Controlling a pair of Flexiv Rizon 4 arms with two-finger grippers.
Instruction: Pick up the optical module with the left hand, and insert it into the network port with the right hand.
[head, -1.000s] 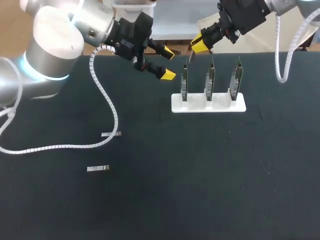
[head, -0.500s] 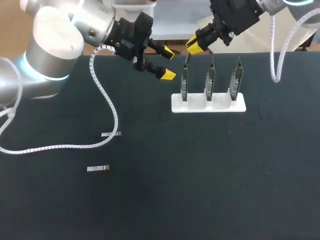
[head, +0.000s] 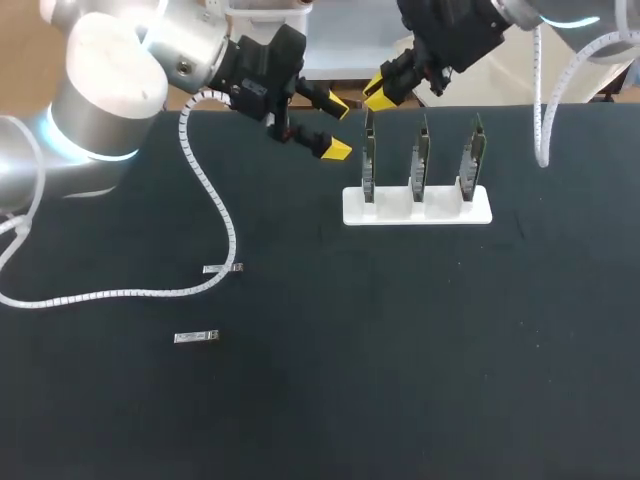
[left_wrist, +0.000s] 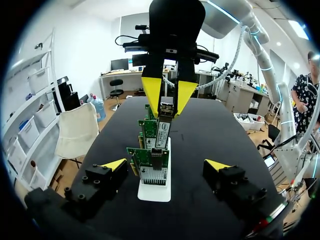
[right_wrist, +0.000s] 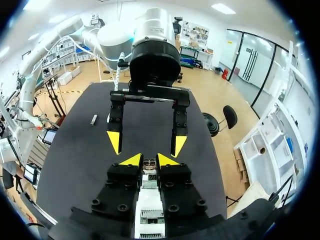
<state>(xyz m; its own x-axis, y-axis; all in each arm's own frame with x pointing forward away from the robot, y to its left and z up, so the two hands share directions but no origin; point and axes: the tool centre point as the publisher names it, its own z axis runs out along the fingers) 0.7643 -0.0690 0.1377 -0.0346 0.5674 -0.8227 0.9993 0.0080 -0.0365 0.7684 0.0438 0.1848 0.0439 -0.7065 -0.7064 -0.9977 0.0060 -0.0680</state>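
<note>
Two loose pieces, likely modules (head: 222, 268), lie left of stand (head: 417, 205).

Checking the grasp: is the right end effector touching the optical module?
Touching: left wrist view shows right end effector clamping the optical module between both yellow tips.

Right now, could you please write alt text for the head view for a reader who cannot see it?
The right hand holds a module over the leftmost of three upright boards in a white stand on a black table. The left hand hovers open left of the stand; two spare modules lie farther left.
</note>
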